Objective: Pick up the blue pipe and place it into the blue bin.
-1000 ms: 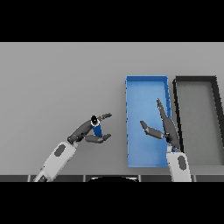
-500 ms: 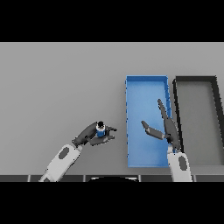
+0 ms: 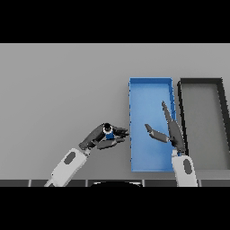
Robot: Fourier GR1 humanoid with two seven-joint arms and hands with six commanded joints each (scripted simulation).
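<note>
Left robot hand low over the grey bench, arm coming in from the lower left. Fingers and thumb curled round the blue pipe; only a small patch of blue and a pale ring at its upper end show between the dark fingers. Pipe looks roughly upright in the grip, though most of it is hidden, so its tilt is hard to judge. Fingertips point right, ending just beside the left wall of the blue bin, not over it.

Right robot hand hangs above the blue bin's right half, arm rising from the lower edge. Fingers straight and stretched away from the robot, thumb splayed out to the left. Wide, holding nothing.

Blue bin stands lengthwise, long side running away from the robot, right of the bench's middle. Nothing lying on its floor that I can see.

Just beside it on the right, a dark bin of like shape, grey floor, walls nearly black. The two bins sit close side by side; whether their walls touch I cannot tell.

Beyond both, bare grey bench to the far edge.
</note>
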